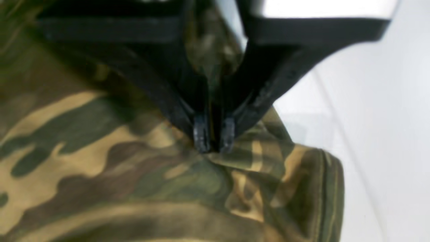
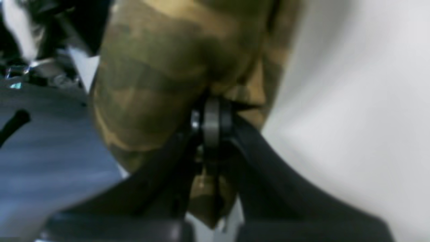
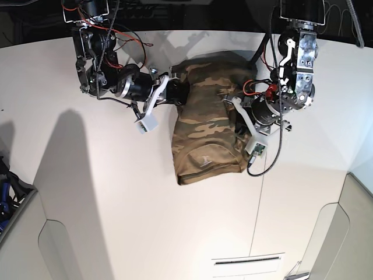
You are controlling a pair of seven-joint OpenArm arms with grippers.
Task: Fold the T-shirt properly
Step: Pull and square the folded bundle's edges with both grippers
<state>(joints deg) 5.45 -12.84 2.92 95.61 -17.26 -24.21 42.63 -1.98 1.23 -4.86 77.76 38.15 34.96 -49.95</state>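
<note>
We pinch the T-shirt (image 3: 208, 131) with both pincers: left pincer (image 1: 214, 135) and right pincer (image 2: 211, 116) each nip cloth, above the white table (image 3: 116, 192).

The T-shirt (image 3: 208, 119) occupies the middle of my white table (image 3: 116, 192), bunched into a tall strip. My right gripper (image 3: 175, 92) blocks its upper left edge; my left gripper (image 3: 236, 111) blocks its right edge. Bare table lies open below the shirt's lower hem and wide to either side. A seam (image 3: 259, 204) runs down the near table.
</note>
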